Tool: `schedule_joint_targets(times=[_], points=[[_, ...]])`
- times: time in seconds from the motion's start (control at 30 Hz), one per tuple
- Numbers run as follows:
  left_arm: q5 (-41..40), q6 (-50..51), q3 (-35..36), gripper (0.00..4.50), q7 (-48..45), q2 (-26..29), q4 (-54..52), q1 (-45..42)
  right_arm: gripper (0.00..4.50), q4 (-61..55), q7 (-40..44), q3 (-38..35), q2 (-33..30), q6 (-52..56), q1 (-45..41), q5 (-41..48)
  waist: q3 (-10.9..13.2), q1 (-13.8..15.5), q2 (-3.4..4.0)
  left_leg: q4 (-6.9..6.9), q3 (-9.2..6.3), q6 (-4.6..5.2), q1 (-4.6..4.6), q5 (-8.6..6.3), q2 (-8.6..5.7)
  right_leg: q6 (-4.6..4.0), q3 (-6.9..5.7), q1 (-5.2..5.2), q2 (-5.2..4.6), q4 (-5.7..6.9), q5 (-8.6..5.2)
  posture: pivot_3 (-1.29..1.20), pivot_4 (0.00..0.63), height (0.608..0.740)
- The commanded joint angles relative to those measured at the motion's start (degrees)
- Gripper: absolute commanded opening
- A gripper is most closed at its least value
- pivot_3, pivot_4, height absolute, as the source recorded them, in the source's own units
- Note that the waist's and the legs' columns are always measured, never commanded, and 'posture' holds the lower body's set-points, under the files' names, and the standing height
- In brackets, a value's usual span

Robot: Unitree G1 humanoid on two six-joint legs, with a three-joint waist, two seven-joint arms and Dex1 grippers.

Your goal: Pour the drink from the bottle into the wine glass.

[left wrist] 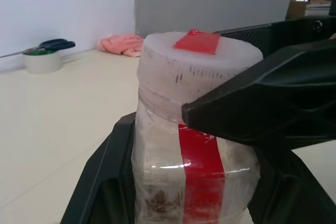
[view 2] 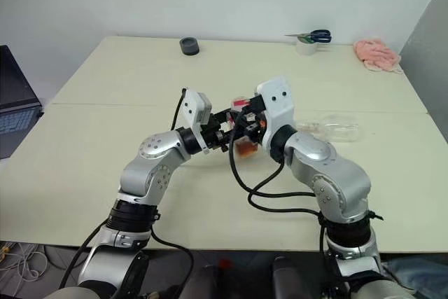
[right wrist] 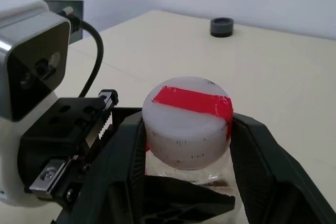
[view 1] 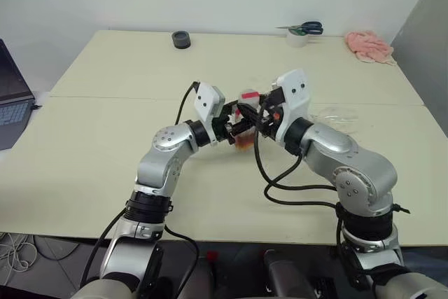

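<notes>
The bottle (left wrist: 157, 182), clear plastic with a red label strip, stands upright at the table's middle. My left gripper (view 1: 235, 129) is shut on its body from the left. A little reddish-brown drink (view 1: 243, 143) shows at its bottom. Its cap (right wrist: 189, 121) is white with a red strip across the top. My right gripper (right wrist: 189, 145) comes in from the right, with a black finger pressed against each side of the cap. The wine glass (view 2: 337, 129), clear, appears to lie on its side on the table to the right of the arms.
A black tape roll (view 1: 181, 39) sits at the far edge. A white tape roll (view 1: 299, 38) with scissors (view 1: 306, 29) on it and a pink cloth (view 1: 369, 45) are at the far right. A laptop (view 1: 10, 99) stands off the table's left side.
</notes>
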Motion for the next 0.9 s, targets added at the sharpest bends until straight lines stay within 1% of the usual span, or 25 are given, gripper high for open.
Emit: schedule_joint_targets(times=[0.03,0.1,0.13,0.17,0.23,0.33,0.4,0.53,0.67,0.73,0.8,0.9], points=[[-1.53,0.65,-1.09,2.14,-2.61,0.22,-2.51,-0.23,1.93,7.10,16.90,-3.51,-4.46,-8.91,-5.67,4.81,0.00,-0.03,0.00,0.01,0.01,0.00,0.00,0.00,0.00,0.00,0.00,0.00,0.01,0.00,0.00,0.00,0.150,0.740],[-1.65,1.17,-1.52,2.14,-3.39,0.55,-2.64,-0.42,1.93,10.39,33.06,-0.40,-10.72,-10.27,-6.56,8.08,0.02,0.10,0.00,0.02,0.01,0.01,0.00,0.00,0.00,0.00,-0.01,0.01,0.02,0.00,0.00,0.00,0.150,0.740],[-1.77,1.58,-1.53,2.14,-3.70,0.83,-2.91,-0.51,1.93,14.44,41.94,1.47,-14.25,-12.57,-7.69,7.82,0.03,0.25,0.00,0.03,0.02,0.01,-0.01,0.00,-0.02,0.00,-0.01,0.03,0.01,-0.03,0.00,0.00,0.150,0.740],[-1.84,1.86,-1.50,2.14,-3.91,1.01,-3.13,-0.56,1.93,17.60,47.98,2.74,-16.55,-14.50,-8.60,7.40,0.04,0.29,0.00,0.03,0.00,0.01,-0.02,-0.01,-0.04,-0.03,-0.06,0.05,-0.01,-0.07,0.02,0.00,0.150,0.740],[-2.05,2.58,-1.24,2.14,-4.05,1.36,-3.85,-0.40,1.93,24.20,55.58,5.02,-19.23,-19.46,-10.61,4.17,0.04,0.21,-0.01,0.01,0.00,0.02,-0.02,-0.01,-0.04,-0.16,-0.05,0.07,-0.02,-0.12,0.10,0.00,0.150,0.740],[-2.50,3.76,-1.11,2.14,-3.99,2.01,-5.54,0.67,1.93,32.13,60.59,5.33,-19.29,-24.23,-13.47,1.79,0.06,-0.44,0.01,-0.03,0.03,0.03,0.03,-0.02,0.00,-0.22,-0.02,0.06,0.00,-0.11,0.13,0.00,0.150,0.740],[-2.61,4.35,-1.12,2.14,-3.92,2.22,-6.43,1.29,1.93,34.51,62.62,5.03,-19.07,-25.92,-14.14,1.32,0.06,-0.56,0.01,-0.04,0.02,0.03,0.05,-0.02,0.05,-0.22,-0.01,0.05,0.06,-0.05,0.13,0.00,0.150,0.740],[-2.77,5.18,-0.83,2.14,-3.68,2.45,-7.40,1.86,1.93,35.80,64.15,3.54,-18.63,-26.58,-14.61,2.10,0.06,-0.33,0.01,0.00,-0.03,0.02,0.03,-0.01,0.04,-0.23,-0.04,0.05,0.02,-0.01,0.13,0.00,0.150,0.740],[-2.92,5.35,-0.94,2.14,-3.72,2.69,-7.20,1.77,1.93,33.87,63.67,2.47,-18.84,-25.74,-14.14,2.96,0.06,0.05,0.02,0.05,-0.01,0.01,0.02,-0.01,-0.05,-0.22,-0.03,0.06,-0.09,-0.01,0.14,0.00,0.150,0.740],[-2.89,5.19,-1.06,2.14,-3.85,2.74,-6.76,1.60,2.65,32.57,62.72,1.67,-18.80,-24.18,-14.00,3.97,0.07,0.10,0.02,0.05,-0.02,0.01,0.01,0.00,-0.06,-0.22,-0.04,0.06,-0.10,-0.01,0.14,0.00,0.150,0.740],[-2.76,4.81,-1.23,2.14,-4.01,2.69,-5.91,1.24,3.25,31.01,61.20,0.73,-18.73,-22.99,-13.86,4.56,0.07,0.07,0.02,0.04,-0.02,0.01,0.02,0.00,-0.04,-0.23,-0.04,0.06,-0.10,-0.01,0.14,0.00,0.150,0.740],[-2.61,4.36,-1.54,2.14,-4.34,2.45,-4.79,0.66,4.36,27.52,58.53,-1.16,-18.56,-20.72,-13.20,5.85,0.07,0.09,0.02,0.03,-0.05,0.01,0.02,0.00,-0.03,-0.23,-0.07,0.06,-0.10,-0.01,0.14,0.00,0.150,0.740]])
